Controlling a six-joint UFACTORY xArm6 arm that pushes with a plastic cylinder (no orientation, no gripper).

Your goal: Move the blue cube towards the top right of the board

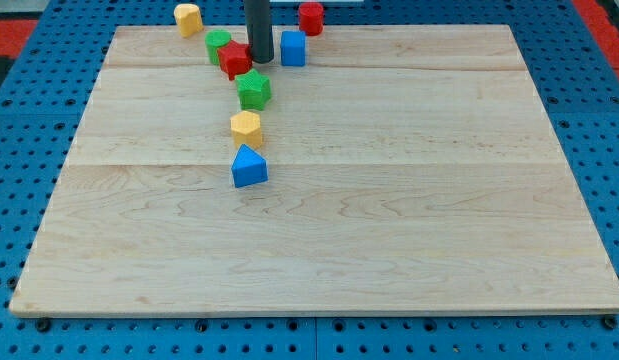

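Blue cube (293,48) sits near the board's (389,230) top edge, left of centre — squat, one flat face toward the view's bottom. My tip (260,60) stands just left of it, holding nothing, beside the red block (234,60).

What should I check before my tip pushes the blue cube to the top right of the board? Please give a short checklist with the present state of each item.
1. My tip stands at the view's left of the blue cube, the side to push from: ok.
2. Tip already touches the cube: cannot tell; a narrow gap seems to show.
3. Red block is clear of the tip: not ok, it sits right against it.
4. Path to the view's right along the board is free: ok.
5. Red cylinder beyond the cube stays out of the way: not ok, it is close.
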